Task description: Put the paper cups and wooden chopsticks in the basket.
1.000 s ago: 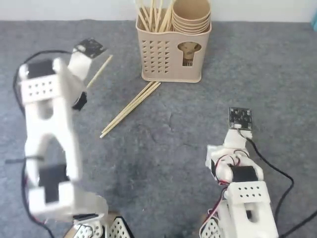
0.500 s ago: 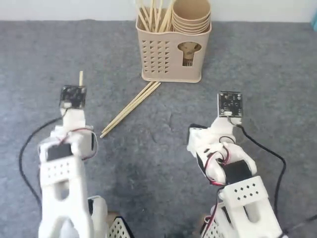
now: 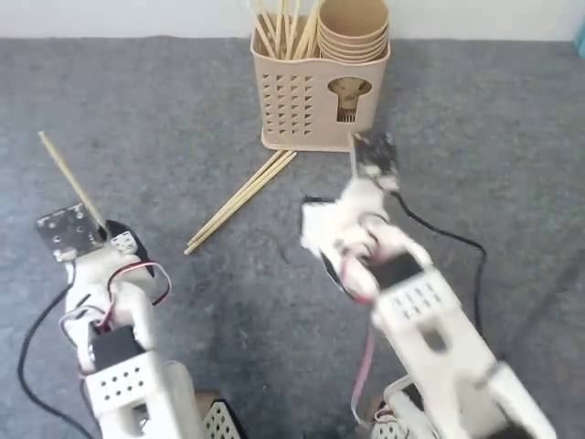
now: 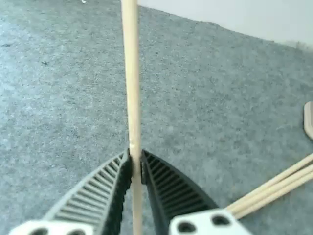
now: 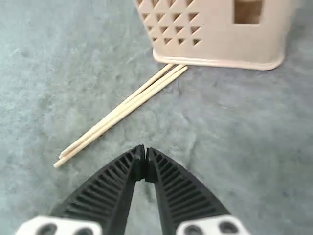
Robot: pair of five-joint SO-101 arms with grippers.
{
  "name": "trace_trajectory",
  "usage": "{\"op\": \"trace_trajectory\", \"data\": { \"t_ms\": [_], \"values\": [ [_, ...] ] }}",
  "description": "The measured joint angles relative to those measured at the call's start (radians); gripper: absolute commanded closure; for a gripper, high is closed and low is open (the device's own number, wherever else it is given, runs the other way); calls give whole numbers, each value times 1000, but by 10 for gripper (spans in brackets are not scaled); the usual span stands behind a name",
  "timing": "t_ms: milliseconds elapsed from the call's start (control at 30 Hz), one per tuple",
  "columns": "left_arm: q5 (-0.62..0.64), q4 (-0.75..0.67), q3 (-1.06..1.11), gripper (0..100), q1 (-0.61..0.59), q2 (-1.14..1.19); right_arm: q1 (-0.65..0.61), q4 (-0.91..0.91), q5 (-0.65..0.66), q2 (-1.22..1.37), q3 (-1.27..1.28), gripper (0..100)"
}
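Note:
A beige slotted basket (image 3: pixel 320 101) at the back of the carpet holds a stack of paper cups (image 3: pixel 353 27) and several upright wooden chopsticks (image 3: pixel 283 26). A few loose chopsticks (image 3: pixel 242 197) lie slanting on the carpet in front of it. My left gripper (image 4: pixel 136 159) is shut on a single chopstick (image 4: pixel 130 73), which sticks out toward the back left (image 3: pixel 64 174) above the carpet at the front left. My right gripper (image 5: pixel 145 151) is shut and empty, hovering just short of the loose chopsticks (image 5: pixel 122 112) and facing the basket (image 5: pixel 215 34).
Grey carpet (image 3: pixel 512 146) covers the table, with bare room on both sides of the basket. The right arm's cable (image 3: pixel 439 238) trails across the carpet. The loose chopsticks (image 4: pixel 274 188) and the basket's edge (image 4: pixel 308 120) appear in the left wrist view.
The left arm drew back to the front left with its chopstick, which now points back left. The right arm swung forward and left toward the loose chopsticks in front of the basket.

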Motion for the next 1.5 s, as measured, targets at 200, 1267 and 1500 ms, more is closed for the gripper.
{"op": "trace_trajectory", "data": {
  "t_ms": [200,1267,1500],
  "values": [
    [8,0,40,988,0,-114,-32,0,-117,440,-316,883],
    [75,-126,40,988,-54,64,-32,763,-290,1786,-2079,991],
    [75,-126,40,988,-54,68,-51,1074,-282,1900,-2410,990]
  ]
}}
